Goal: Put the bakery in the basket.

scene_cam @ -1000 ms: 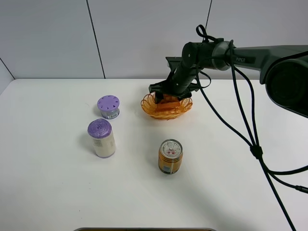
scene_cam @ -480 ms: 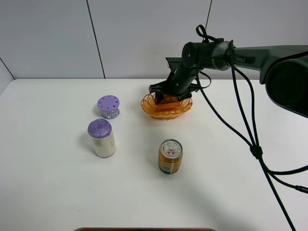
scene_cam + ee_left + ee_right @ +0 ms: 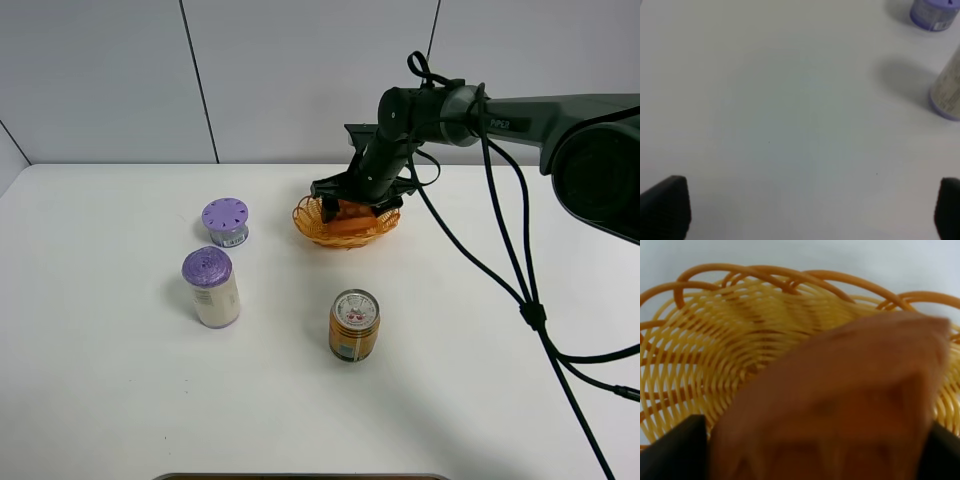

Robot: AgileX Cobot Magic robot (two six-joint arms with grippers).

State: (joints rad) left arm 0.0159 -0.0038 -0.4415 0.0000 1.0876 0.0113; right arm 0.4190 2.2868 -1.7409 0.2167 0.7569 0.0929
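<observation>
The bakery (image 3: 352,213), an orange-brown waffle wedge, lies in the yellow-orange wicker basket (image 3: 322,229) at the back middle of the table. My right gripper (image 3: 355,205) hangs low over the basket with its fingers spread either side of the wedge. In the right wrist view the bakery (image 3: 840,400) is blurred and close, spanning the gap between the wide-set fingertips of my right gripper (image 3: 810,455), with the basket weave (image 3: 740,340) behind it. My left gripper (image 3: 800,210) is open and empty over bare table; it does not show in the exterior view.
A gold drink can (image 3: 354,325) stands in front of the basket. A tall jar with a purple lid (image 3: 211,288) and a low purple-lidded container (image 3: 226,221) stand to the left; both also show in the left wrist view, jar (image 3: 947,90) and container (image 3: 935,12). Cables trail from the right arm.
The right gripper has shifted very slightly over the basket and its fingers look a little wider apart. The bakery stays in the basket. Other objects have not moved.
</observation>
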